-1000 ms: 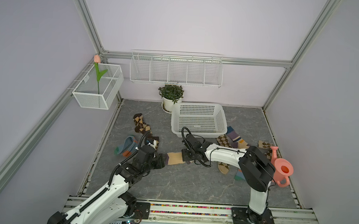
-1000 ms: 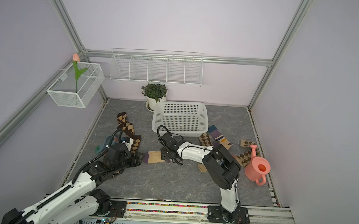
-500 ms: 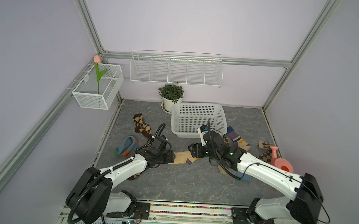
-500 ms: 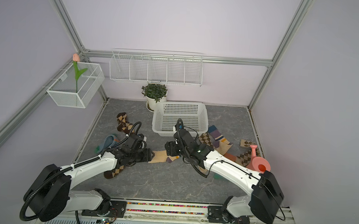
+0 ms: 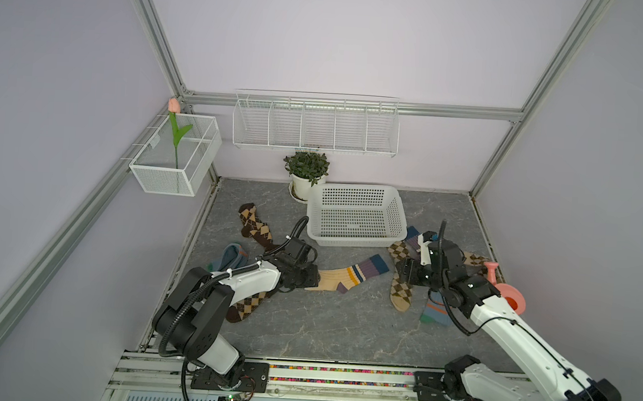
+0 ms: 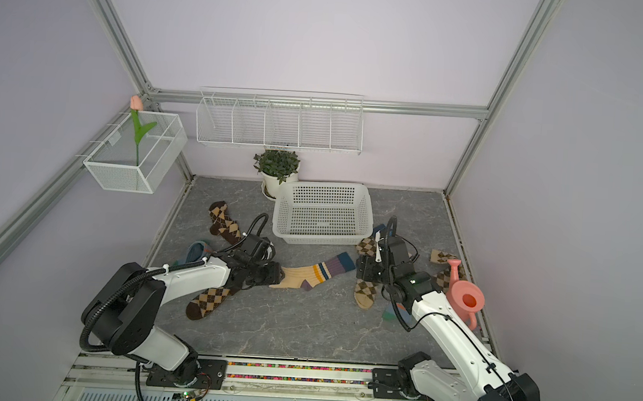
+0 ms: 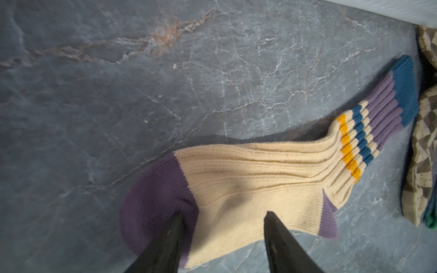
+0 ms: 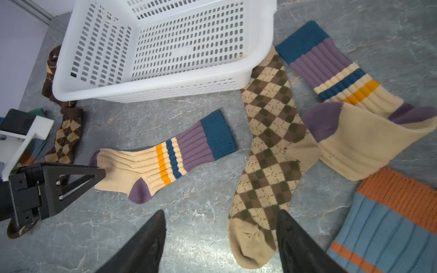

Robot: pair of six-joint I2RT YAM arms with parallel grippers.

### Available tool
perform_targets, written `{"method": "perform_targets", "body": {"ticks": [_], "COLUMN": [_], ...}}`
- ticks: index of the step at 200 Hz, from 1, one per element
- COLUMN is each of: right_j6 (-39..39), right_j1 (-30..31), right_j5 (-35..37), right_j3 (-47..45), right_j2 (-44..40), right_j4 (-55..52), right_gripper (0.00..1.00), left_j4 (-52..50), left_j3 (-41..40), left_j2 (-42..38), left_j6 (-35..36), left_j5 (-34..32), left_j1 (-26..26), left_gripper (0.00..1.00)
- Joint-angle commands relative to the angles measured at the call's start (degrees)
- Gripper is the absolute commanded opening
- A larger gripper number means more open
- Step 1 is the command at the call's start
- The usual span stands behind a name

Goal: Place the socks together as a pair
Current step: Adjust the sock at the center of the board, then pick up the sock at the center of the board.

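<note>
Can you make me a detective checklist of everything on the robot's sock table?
Surface: grey marbled tabletop, no spills seen.
Job's things: middle cream sock lies far from its folded mate, which touches the tan argyle sock; brown argyle socks both by the left arm; blue socks on opposite sides.
Clutter: white basket, empty; potted plant; pink watering can.
Grippers: left gripper open, tips on the middle cream sock's toe end; right gripper open, holding nothing, near the tan argyle sock's toe.
Cables: black hoses loop over both wrists; no snag seen.
Surroundings: lilac walls, wire shelf, mesh box with a tulip.
</note>
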Motion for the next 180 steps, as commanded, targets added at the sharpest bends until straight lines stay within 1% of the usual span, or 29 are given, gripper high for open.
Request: {"method": "perform_targets", "body": {"ticks": [1,10,23,54,63,76,92,112,118,121,129,144,155,180], "right_j6": [-2.74,-3.06,-3.52,-5.24,-6.06,-6.71,-6.91,-6.85,-7.08,-7.22,-7.56,-8.33,-9.25,-12.21], "right_j1": [-3.16,-4.55,-5.85,-5.05,-3.91,-3.56,-5.63,-10.67,-11.26,-13.18,-15.25,-18.3,-19.8,-21.2], "right_j5": [-4.0,-5.07,-6.87,-13.65,-13.22,-10.18,-6.4,-6.87,-6.6,-6.5,-6.53,-6.82,-5.69,-3.01], "right_j3": [-1.02,-1.02,-0.94,0.53,0.94,1.0,1.14,2.52,3.48,4.12,5.09,9.8,12.7,19.83], "right_j2": [-0.5,-0.33,-0.19,2.24,2.5,2.29,2.45,5.64,7.38,8.23,10.6,14.63,17.56,25.13], "right_j4": [-0.27,0.03,0.58,-0.06,-1.26,-2.71,-3.11,-1.01,-0.6,-0.42,-0.01,0.58,-0.4,-5.22], "right_gripper": [0.75,0.75,0.75,0.71,0.7,0.7,0.7,0.7,0.7,0.7,0.68,0.67,0.66,0.66], "left_j4": [-6.47,-8.7,-10.63,-12.45,-12.6,-12.5,-11.82,-10.2,-9.8,-9.66,-9.5,-9.83,-9.99,-10.03], "left_j3": [4.67,6.45,8.73,13.29,14.09,14.4,13.56,10.88,9.96,9.47,8.4,6.52,4.98,1.68], "left_j2": [0.74,1.56,3.47,8.0,8.32,7.48,4.58,-1.23,-3.25,-4.27,-7.01,-11.97,-15.65,-22.52], "left_j6": [3.74,5.05,6.77,9.99,10.59,10.92,10.73,9.54,9.17,8.97,8.6,8.04,7.61,7.5], "left_j5": [-4.74,-6.2,-6.66,-5.2,-5.24,-6.12,-7.79,-8.91,-9.06,-9.08,-9.58,-10.55,-10.91,-11.41], "left_j1": [0.09,0.54,1.63,2.91,2.93,2.87,2.83,2.72,2.69,2.56,2.3,1.81,1.72,1.72], "left_gripper": [0.56,0.56,0.56,0.56,0.56,0.56,0.56,0.55,0.55,0.56,0.56,0.56,0.56,0.56]}}
